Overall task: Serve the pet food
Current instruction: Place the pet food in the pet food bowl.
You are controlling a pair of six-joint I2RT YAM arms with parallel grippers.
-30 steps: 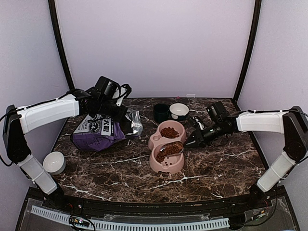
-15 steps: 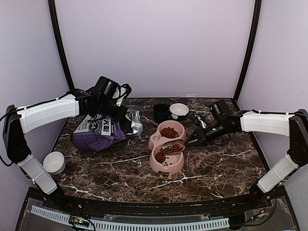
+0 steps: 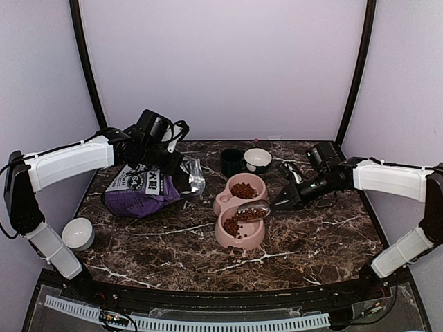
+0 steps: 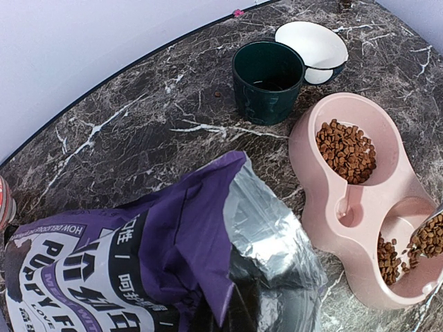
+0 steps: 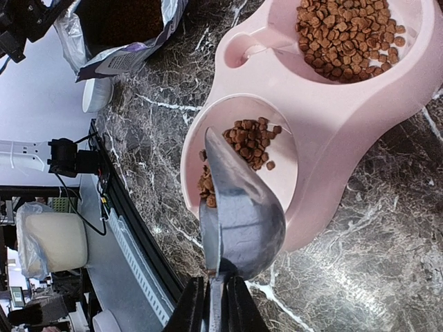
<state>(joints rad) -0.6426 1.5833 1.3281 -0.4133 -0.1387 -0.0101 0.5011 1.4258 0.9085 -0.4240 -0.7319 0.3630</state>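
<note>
Right wrist view gives you what the overhead also shows: your right gripper [image 5: 214,304] pinching the handle of the metal scoop [image 5: 242,214], which tilts over the near well of the pink double bowl [image 5: 332,138], with pet food [image 5: 250,142] lying in both wells. The top view shows your left gripper [image 3: 166,158], fingers pressed together at the bag [image 3: 138,190], at the bowl's 9 o'clock.

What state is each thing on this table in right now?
pet food: heap in far well, some in near well.
pink double bowl: upright, food in both wells.
scoop: tilted over near well, carrying food.
right hand: shut on scoop handle.
bag: lying down, mouth open.
left hand: shut, at the bag's mouth.
green cup: upright.
white bowl: upright, empty.
</note>
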